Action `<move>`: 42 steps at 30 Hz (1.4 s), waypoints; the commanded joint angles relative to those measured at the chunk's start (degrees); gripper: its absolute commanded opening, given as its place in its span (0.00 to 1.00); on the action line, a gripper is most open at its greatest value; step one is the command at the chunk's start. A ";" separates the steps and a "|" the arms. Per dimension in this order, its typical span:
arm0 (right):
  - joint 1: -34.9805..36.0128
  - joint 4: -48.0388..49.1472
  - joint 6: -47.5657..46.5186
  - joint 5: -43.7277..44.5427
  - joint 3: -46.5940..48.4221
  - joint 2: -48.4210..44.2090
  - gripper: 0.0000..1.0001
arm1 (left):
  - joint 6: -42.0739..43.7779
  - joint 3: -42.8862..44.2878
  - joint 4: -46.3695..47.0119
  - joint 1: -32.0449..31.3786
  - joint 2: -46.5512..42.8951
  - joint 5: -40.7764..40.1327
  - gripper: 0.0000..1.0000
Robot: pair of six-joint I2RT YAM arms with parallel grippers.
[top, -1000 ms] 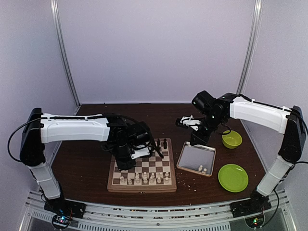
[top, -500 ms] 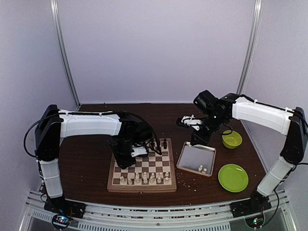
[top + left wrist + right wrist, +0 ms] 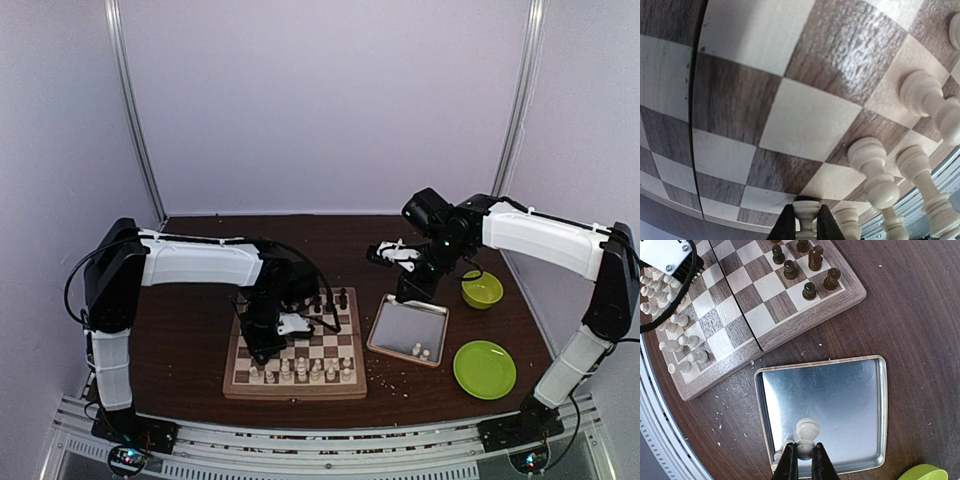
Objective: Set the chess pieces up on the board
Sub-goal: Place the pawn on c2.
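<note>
The board (image 3: 295, 392) lies at the table's centre; it also shows in the right wrist view (image 3: 810, 325). Cream chess pieces (image 3: 300, 370) stand in its near rows, and close up in the left wrist view (image 3: 927, 97). My left gripper (image 3: 266, 345) is low over the board's left half, shut on a cream piece (image 3: 806, 210) just above the squares (image 3: 810, 120). My right gripper (image 3: 404, 294) hangs above the metal tray (image 3: 400, 325), shut on another cream piece (image 3: 807, 432). Two or three cream pieces (image 3: 420, 351) lie in the tray's near corner.
Dark pieces (image 3: 335, 298) stand on the board's far right rows, also seen in the right wrist view (image 3: 807, 270). A green bowl (image 3: 482, 289) and a green plate (image 3: 484, 368) sit right of the tray. Pale crumbs dot the brown table near the tray.
My left arm's elbow has shifted right, toward the board, and its gripper has come lower and nearer over the board with the cream piece. The right arm has barely moved.
</note>
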 commanded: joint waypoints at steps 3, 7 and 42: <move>-0.26 0.19 -0.73 -0.28 -0.35 0.24 0.03 | 1.50 2.75 0.89 -0.03 1.22 3.75 0.14; -0.26 0.20 -0.71 -0.20 -0.35 0.47 0.03 | 1.65 3.83 0.95 -0.04 1.70 4.34 0.15; -0.28 -0.57 -0.63 0.79 0.71 0.06 0.03 | 1.20 6.52 -0.19 -0.87 -3.87 1.85 0.37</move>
